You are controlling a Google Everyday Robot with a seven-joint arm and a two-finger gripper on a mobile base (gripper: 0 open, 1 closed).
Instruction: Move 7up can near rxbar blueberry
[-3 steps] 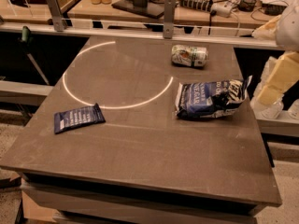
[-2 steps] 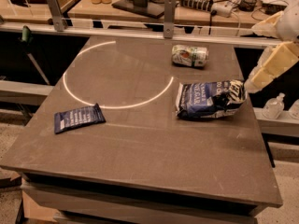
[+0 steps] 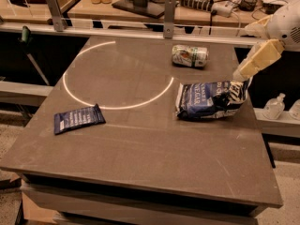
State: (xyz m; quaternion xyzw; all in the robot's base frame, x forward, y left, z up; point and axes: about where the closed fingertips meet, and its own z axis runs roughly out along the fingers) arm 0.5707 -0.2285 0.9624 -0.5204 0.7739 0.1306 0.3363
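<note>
The 7up can [image 3: 189, 56] lies on its side at the far right of the dark table [image 3: 140, 158], white and green with silvery ends. The rxbar blueberry [image 3: 78, 118], a flat dark blue wrapper with white print, lies at the near left of the table. My gripper [image 3: 242, 75] comes in from the upper right on a cream arm [image 3: 262, 57]. It hangs over the table's right edge, right of and nearer than the can, just above the right end of a chip bag.
A puffy dark blue-and-white chip bag [image 3: 211, 100] lies at the right, between the can and the near edge. A bright ring of light [image 3: 117, 74] marks the tabletop. A railing with posts [image 3: 169, 15] runs behind the table. Bottles [image 3: 274, 108] stand low at the right.
My arm has swung in from the right, so the gripper now hangs over the table's right edge by the chip bag. The can, bar and bag have not moved.
</note>
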